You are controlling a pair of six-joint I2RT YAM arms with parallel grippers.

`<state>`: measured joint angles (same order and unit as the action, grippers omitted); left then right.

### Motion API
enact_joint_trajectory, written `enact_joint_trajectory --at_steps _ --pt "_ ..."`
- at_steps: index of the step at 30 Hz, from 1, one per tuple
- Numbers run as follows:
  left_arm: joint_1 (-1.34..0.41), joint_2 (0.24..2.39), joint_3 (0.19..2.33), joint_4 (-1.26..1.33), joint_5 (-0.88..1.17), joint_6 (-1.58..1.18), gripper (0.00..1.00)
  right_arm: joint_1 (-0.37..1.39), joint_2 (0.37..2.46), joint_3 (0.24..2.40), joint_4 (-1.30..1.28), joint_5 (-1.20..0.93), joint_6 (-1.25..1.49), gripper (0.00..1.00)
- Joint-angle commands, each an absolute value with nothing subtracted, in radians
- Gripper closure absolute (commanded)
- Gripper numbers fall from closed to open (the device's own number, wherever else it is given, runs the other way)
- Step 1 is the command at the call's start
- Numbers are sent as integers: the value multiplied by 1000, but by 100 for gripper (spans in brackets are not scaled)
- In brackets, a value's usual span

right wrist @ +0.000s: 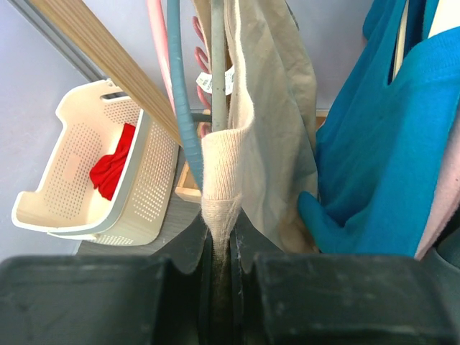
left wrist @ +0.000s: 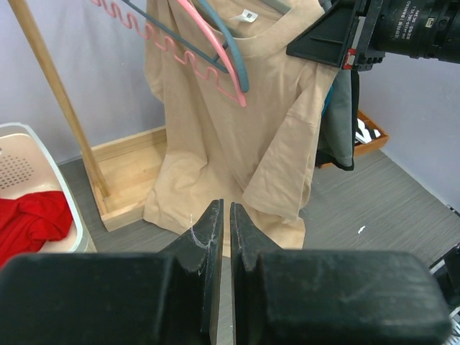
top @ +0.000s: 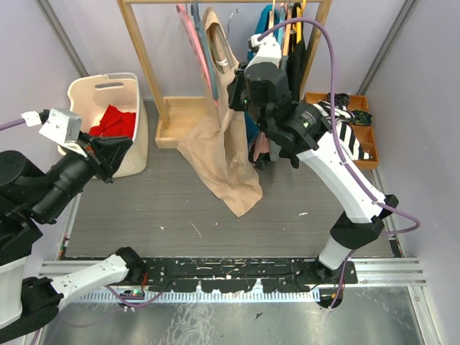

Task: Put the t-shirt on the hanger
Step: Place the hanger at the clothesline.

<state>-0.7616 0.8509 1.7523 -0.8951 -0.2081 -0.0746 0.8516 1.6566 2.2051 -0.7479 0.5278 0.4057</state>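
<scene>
While I watch from the overhead view, the t-shirt (top: pixel 219 154) hangs at the wooden rack (top: pixel 140 57). Its top is up among the other hangers and its lower part is spread in loose folds on the grey counter (top: pixel 158 208). It is a plain beige, short-sleeved shirt with no print. In the left wrist view the front faces me, with a ribbed round collar, a small white label inside the neck and one sleeve drooping in soft creases. My right gripper (right wrist: pixel 221 223) is clenched on the ribbed collar edge, which bunches into a narrow tongue between the jaws. Just above that pinch the hanger (right wrist: pixel 218 65) shows as a thin pale grey bar running down into the neck opening. I cannot tell how far it sits inside the shoulders. A blue-grey hanger (right wrist: pixel 180 108) and a pink hanger (right wrist: pixel 154 43) hang just beside it on the left. A teal-blue garment (right wrist: pixel 388 122) hangs close on the right of the shirt. My left gripper (left wrist: pixel 223 212) is well apart from the shirt, pointed toward it from the left. Its jaws are closed to a hairline gap with nothing between them. A cream basket (top: pixel 108 86) stands near the rack's left post, and a red cloth (top: pixel 115 122) lies inside it.
</scene>
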Motion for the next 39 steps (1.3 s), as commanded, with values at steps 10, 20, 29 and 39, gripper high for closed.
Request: enact_joint_trajectory --at_steps 10,20,29,39 --pt "-758 849 1799 -929 -239 -46 86 842 1736 2414 -545 544 227 99" --pt "-758 854 1799 -935 -244 -46 86 746 1752 2422 -508 418 209 99" --pt "-758 864 1803 -943 -253 -52 86 663 1776 2431 -492 309 213 99" --pt "-759 888 1812 -950 -261 -60 87 593 1799 2405 -482 253 246 99"
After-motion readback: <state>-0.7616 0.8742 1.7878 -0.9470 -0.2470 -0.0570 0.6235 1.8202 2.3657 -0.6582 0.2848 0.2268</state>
